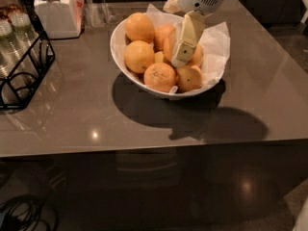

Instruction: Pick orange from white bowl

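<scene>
A glossy grey-brown table [72, 124] is lit dimly, and small bright glints are reflected on its top. A black wire rack [29, 76] is set at its left edge, and a white lidded jar [57, 13] behind it. Dark floor [288, 47] is seen at the right, and black cables [29, 215] at the lower left. The gripper [185, 44] is held above the table's far half.

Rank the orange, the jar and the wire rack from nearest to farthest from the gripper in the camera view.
The gripper hangs over the white bowl.
1. Orange: in the bowl, partly hidden behind the gripper.
2. Jar: at the table's far left corner.
3. Wire rack: at the table's left edge.
</scene>
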Robot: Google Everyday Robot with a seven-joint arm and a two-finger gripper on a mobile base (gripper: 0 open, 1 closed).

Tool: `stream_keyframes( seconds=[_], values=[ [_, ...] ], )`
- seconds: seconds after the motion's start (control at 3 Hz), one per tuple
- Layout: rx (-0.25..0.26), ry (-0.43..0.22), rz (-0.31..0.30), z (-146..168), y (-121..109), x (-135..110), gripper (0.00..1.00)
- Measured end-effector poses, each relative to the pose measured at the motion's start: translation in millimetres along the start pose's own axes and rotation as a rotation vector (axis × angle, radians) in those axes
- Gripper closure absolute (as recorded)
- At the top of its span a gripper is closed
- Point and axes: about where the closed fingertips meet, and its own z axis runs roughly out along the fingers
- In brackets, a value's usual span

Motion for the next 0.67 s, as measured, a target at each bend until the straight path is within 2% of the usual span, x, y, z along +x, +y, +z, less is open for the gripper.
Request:
stream_keyframes(
  seconds=[0.33, 0.67],
  values=[
    [0.013, -0.023, 0.011, 5.3, -26.8, 3.3, 0.0],
    [-0.001, -0.047, 0.016, 27.2, -67.2, 7.3, 0.0]
  ],
)
